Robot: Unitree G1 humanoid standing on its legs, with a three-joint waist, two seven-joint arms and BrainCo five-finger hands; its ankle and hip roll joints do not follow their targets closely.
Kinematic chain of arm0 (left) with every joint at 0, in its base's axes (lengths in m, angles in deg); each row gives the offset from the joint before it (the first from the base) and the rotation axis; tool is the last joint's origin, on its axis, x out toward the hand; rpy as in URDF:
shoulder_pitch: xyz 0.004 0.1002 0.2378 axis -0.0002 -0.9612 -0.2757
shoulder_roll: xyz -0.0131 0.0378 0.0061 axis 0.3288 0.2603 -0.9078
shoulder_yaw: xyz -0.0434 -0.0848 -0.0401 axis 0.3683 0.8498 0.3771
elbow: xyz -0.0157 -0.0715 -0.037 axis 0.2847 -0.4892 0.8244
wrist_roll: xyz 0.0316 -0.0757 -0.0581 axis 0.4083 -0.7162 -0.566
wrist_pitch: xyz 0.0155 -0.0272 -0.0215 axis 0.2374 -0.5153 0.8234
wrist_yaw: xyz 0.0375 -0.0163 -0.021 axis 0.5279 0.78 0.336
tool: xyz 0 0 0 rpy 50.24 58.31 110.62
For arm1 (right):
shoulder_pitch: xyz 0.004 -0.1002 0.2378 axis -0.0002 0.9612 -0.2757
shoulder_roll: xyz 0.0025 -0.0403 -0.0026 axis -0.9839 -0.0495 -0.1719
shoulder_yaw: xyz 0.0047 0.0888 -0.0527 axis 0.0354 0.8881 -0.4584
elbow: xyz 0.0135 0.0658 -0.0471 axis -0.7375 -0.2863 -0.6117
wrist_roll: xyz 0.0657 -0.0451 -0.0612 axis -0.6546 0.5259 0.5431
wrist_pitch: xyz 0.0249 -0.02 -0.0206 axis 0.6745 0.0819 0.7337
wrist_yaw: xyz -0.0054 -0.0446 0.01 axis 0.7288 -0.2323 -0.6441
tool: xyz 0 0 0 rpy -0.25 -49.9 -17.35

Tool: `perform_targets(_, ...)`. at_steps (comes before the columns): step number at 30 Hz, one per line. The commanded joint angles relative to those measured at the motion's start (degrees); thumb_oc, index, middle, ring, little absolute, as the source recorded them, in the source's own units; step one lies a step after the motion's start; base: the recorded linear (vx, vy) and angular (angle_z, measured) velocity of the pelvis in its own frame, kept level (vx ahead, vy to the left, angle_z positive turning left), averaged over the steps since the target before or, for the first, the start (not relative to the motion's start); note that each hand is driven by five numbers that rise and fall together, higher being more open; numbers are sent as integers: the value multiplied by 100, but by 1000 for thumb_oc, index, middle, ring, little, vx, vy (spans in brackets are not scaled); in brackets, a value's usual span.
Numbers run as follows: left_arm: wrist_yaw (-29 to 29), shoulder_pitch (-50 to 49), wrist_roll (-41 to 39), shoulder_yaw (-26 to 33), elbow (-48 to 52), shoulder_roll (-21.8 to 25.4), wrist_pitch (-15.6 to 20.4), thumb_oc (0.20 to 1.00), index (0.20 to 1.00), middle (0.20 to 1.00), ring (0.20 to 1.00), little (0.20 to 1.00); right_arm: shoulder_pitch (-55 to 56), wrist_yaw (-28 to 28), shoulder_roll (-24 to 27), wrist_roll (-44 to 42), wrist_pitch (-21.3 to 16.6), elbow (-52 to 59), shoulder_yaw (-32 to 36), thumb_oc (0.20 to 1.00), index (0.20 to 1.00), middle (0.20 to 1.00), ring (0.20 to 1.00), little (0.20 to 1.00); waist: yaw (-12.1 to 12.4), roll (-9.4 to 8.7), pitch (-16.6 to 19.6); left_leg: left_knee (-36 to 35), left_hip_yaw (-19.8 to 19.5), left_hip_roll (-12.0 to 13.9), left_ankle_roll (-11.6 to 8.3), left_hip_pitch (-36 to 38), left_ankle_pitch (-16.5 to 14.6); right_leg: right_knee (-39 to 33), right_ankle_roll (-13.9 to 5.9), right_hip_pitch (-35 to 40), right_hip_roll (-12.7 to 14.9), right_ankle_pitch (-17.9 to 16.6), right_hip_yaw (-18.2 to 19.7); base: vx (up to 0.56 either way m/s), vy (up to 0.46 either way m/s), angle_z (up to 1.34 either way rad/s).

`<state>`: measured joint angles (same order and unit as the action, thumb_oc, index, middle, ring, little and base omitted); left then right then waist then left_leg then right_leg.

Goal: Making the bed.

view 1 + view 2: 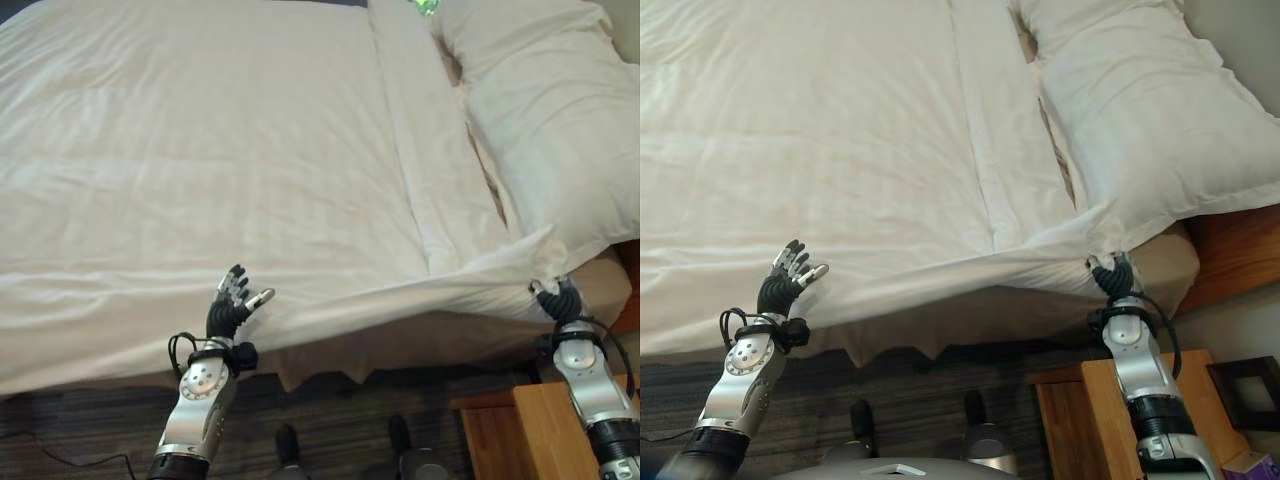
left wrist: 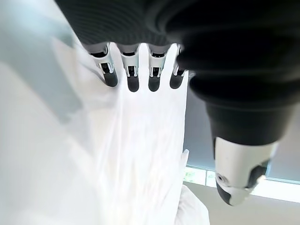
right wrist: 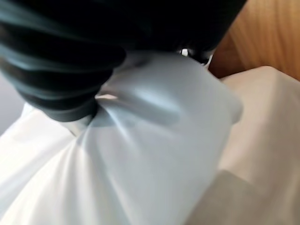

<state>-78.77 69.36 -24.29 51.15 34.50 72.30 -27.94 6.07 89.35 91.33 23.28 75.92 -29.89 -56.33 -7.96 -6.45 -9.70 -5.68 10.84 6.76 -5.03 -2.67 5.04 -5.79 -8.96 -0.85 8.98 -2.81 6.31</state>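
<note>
A white duvet [image 1: 200,170] covers the bed, with a folded band [image 1: 420,150] near the head end. My right hand [image 1: 558,299] is shut on the duvet's corner [image 3: 154,140] at the bed's near edge, pulling the cloth taut into a ridge. My left hand [image 1: 232,306] is open, fingers [image 2: 131,77] straight, over the duvet's near edge [image 1: 870,300] with nothing held. A white pillow [image 1: 560,110] lies at the head of the bed.
A wooden nightstand [image 1: 1110,420] stands beside my right arm. A wooden bed frame shows beside the mattress. The beige mattress side [image 1: 420,345] shows below the duvet, above striped dark carpet [image 1: 100,420].
</note>
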Motion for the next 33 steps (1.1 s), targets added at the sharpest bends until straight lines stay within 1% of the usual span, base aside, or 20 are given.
perform_targets(1, -24, 160, 175, 65, -145, -113, 136, 1000, 1000, 1000, 1000, 1000, 279, 15, 149, 311, -41, -166, 326, 200, 200, 200, 200, 200, -148, -82, 203, 68, 113, 69, 57, 519, -906, 79, 26, -313, -141, 109, -350, 0, -16, -5)
perform_targets(2, -53, 149, 190, 25, -151, -148, 127, 1000, 1000, 1000, 1000, 1000, 390, -36, 86, 314, -50, -207, 311, 200, 200, 200, 200, 200, -174, -81, 197, 68, 128, 74, 52, 524, -909, 79, 24, -307, -136, 110, -362, -4, -20, -8)
perform_targets(4, -108, 119, 184, -65, -218, -210, 131, 1000, 1000, 1000, 1000, 1000, 589, -92, 34, 508, -36, -693, 144, 200, 200, 200, 200, 200, -189, -75, 172, 68, 142, 80, 40, 535, -903, 79, 18, -290, -119, 112, -389, -10, -12, -7)
perform_targets(5, -108, 118, 183, -63, -222, -210, 135, 1000, 1000, 1000, 1000, 1000, 575, -84, 34, 508, -51, -719, 133, 658, 658, 658, 658, 658, -192, -75, 171, 68, 142, 80, 40, 538, -905, 79, 17, -287, -119, 114, -389, 0, 0, 0)
perform_targets(6, -149, 128, 177, -157, -294, -236, 123, 1000, 1000, 1000, 1000, 1000, 632, -124, 29, 760, 35, -1276, -57, 1000, 1000, 1000, 1000, 1000, -177, -79, 145, 68, 145, 77, 34, 538, -899, 79, 16, -272, -112, 119, -409, 0, 0, 0)
perform_targets(7, -149, 130, 176, -154, -298, -235, 127, 1000, 1000, 1000, 1000, 1000, 611, -113, 29, 758, 19, -1309, -69, 1000, 1000, 1000, 1000, 1000, -180, -81, 143, 68, 145, 77, 34, 540, -900, 79, 16, -269, -112, 121, -409, 0, 0, 0)
perform_targets(10, -215, 133, 154, -300, -349, -228, 140, 1000, 1000, 1000, 1000, 1000, 547, -62, -24, 1194, 203, -2502, -388, 1000, 1000, 1000, 1000, 1000, -120, -90, 100, 68, 116, 76, 26, 544, -889, 79, 17, -219, -95, 141, -467, 0, 0, 0)
perform_targets(11, -247, 118, 144, -365, -312, -212, 125, 1000, 1000, 1000, 1000, 1000, 525, -56, -37, 1198, 279, -2799, -388, 1000, 1000, 1000, 1000, 1000, -103, -95, 89, 68, 94, 67, 29, 542, -882, 79, 22, -203, -95, 147, -485, -5, -14, 4)
perform_targets(13, -277, 147, 80, -465, -333, -176, 143, 1000, 1000, 1000, 1000, 1000, 388, 36, -192, 1073, 345, -3914, -470, 1000, 1000, 1000, 1000, 1000, -55, -93, 69, 68, 45, 54, 30, 541, -878, 79, 33, -160, -82, 157, -526, 0, -11, 9)
perform_targets(14, -277, 148, 79, -463, -334, -175, 143, 1000, 1000, 1000, 1000, 1000, 382, 38, -193, 1071, 341, -3920, -473, 1000, 1000, 1000, 1000, 1000, -57, -94, 66, 68, 44, 54, 30, 542, -878, 79, 33, -158, -81, 157, -528, 0, -14, 15)
perform_targets(15, -301, 179, 50, -563, -334, -143, 137, 1000, 1000, 1000, 1000, 1000, 283, 17, -208, 970, 454, -4474, -470, 1000, 1000, 1000, 1000, 1000, -29, -97, 68, 68, 16, 48, 27, 545, -874, 79, 40, -128, -72, 158, -555, 0, -12, 20)
perform_targets(16, -311, 214, 36, -618, -331, -119, 136, 1000, 1000, 1000, 1000, 1000, 203, -8, -225, 895, 452, -4844, -484, 1000, 1000, 1000, 1000, 1000, -12, -98, 55, 68, -6, 45, 30, 551, -876, 79, 43, -104, -65, 164, -572, 0, -17, 18)
perform_targets(18, -384, 228, -53, -694, -294, -42, 127, 1000, 1000, 1000, 1000, 1000, 60, -93, -132, 747, 512, -5590, -449, 1000, 1000, 1000, 1000, 1000, 57, -94, 37, 68, -71, 29, 33, 569, -886, 79, 52, -45, -57, 192, -629, 10, -8, 8)
perform_targets(19, -458, 191, -152, -706, -244, 28, 131, 1000, 1000, 1000, 1000, 1000, 32, -177, -26, 544, 537, -6027, -306, 1000, 1000, 1000, 1000, 1000, 121, -106, 39, 68, -114, 20, 35, 581, -890, 79, 52, 4, -48, 210, -684, 13, -5, 10)
perform_targets(23, -560, 88, -245, -674, -202, 72, 133, 1000, 1000, 1000, 1000, 1000, 56, -254, 143, 558, 628, -6472, -199, 1000, 1000, 1000, 1000, 1000, 202, -154, 42, 68, -160, 24, 32, 610, -890, 79, 51, 61, -48, 226, -756, 6, -1, 11)
perform_targets(26, -616, -66, -345, -604, -146, 88, 114, 1000, 1000, 1000, 1000, 1000, -3, -226, 374, 667, 683, -6600, -111, 1000, 1000, 1000, 1000, 1000, 299, -244, 57, 68, -183, 42, 28, 616, -886, 79, 50, 100, -60, 228, -821, -3, -6, -2)
perform_targets(28, -655, -169, -410, -519, -77, 108, 123, 1000, 1000, 1000, 1000, 1000, -67, -157, 561, 518, 617, -6453, 28, 1000, 1000, 1000, 1000, 1000, 322, -279, 75, 68, -175, 52, 29, 622, -889, 79, 44, 108, -71, 226, -823, 0, 0, 0)
perform_targets(30, -657, -189, -431, -495, -65, 107, 126, 1000, 1000, 1000, 1000, 1000, -124, -117, 599, 356, 570, -6336, 100, 1000, 1000, 1000, 1000, 1000, 325, -294, 85, 68, -164, 63, 27, 624, -886, 79, 41, 104, -74, 216, -824, 0, 0, 0)
perform_targets(31, -610, -158, -449, -420, -42, 95, 129, 1000, 1000, 1000, 1000, 1000, -251, -44, 695, -217, 338, -5787, 262, 200, 200, 200, 200, 200, 293, -348, 125, 68, -139, 80, 28, 632, -881, 79, 41, 94, -96, 200, -790, 0, 0, 0)
perform_targets(33, -556, -104, -380, -355, -97, 44, 123, 1000, 1000, 1000, 1000, 1000, -218, 27, 684, -791, 113, -4878, 424, 200, 200, 200, 200, 200, 223, -402, 173, 68, -92, 105, 25, 642, -885, 79, 37, 75, -109, 187, -754, -8, 9, -5)
